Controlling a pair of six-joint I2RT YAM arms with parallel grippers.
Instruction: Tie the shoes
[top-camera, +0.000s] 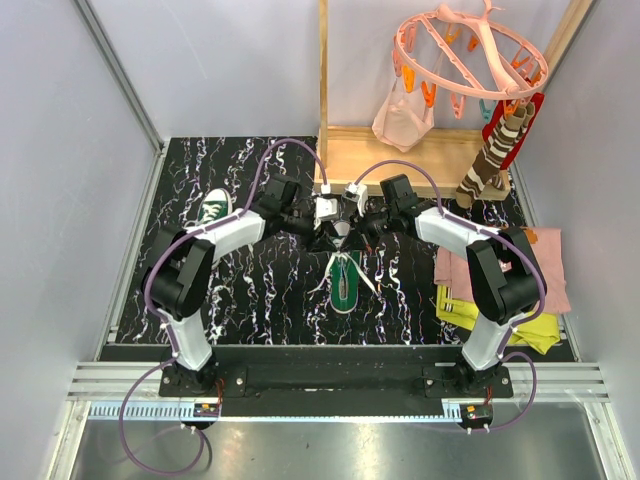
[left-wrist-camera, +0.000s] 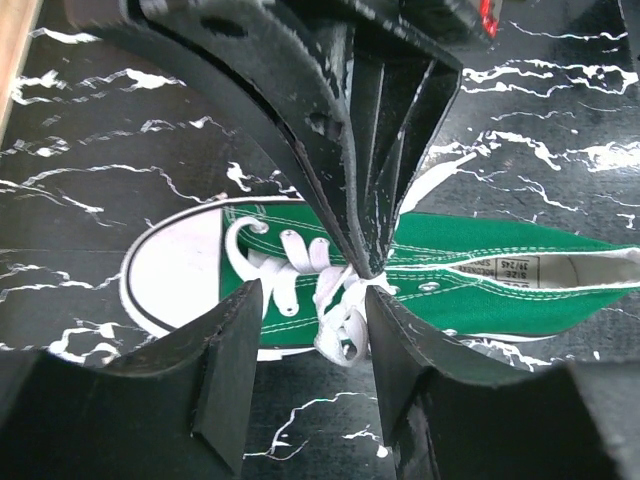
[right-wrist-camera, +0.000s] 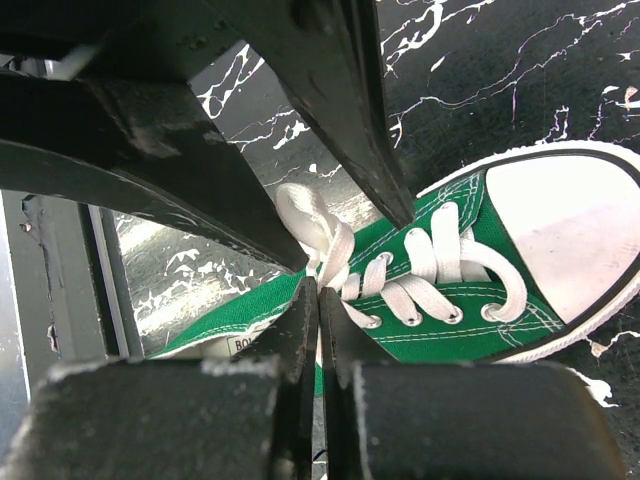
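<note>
One green shoe (top-camera: 345, 282) lies in the middle of the black marbled table, its white toe cap towards the arms. It also shows in the left wrist view (left-wrist-camera: 480, 290) and the right wrist view (right-wrist-camera: 450, 335). The second green shoe (top-camera: 215, 208) lies at the back left, partly hidden by the left arm. Both grippers meet above the middle shoe's laces. My left gripper (top-camera: 322, 232) (left-wrist-camera: 314, 287) is open, its fingers either side of a bunch of white lace (left-wrist-camera: 340, 322). My right gripper (top-camera: 352, 228) (right-wrist-camera: 318, 284) is shut on the lace just below a white loop (right-wrist-camera: 315, 225).
A wooden rack (top-camera: 400, 155) stands at the back with a pink peg hanger (top-camera: 470, 50) and hanging socks (top-camera: 495, 155). A pile of pink and yellow cloths (top-camera: 545, 275) lies at the right edge, by the right arm.
</note>
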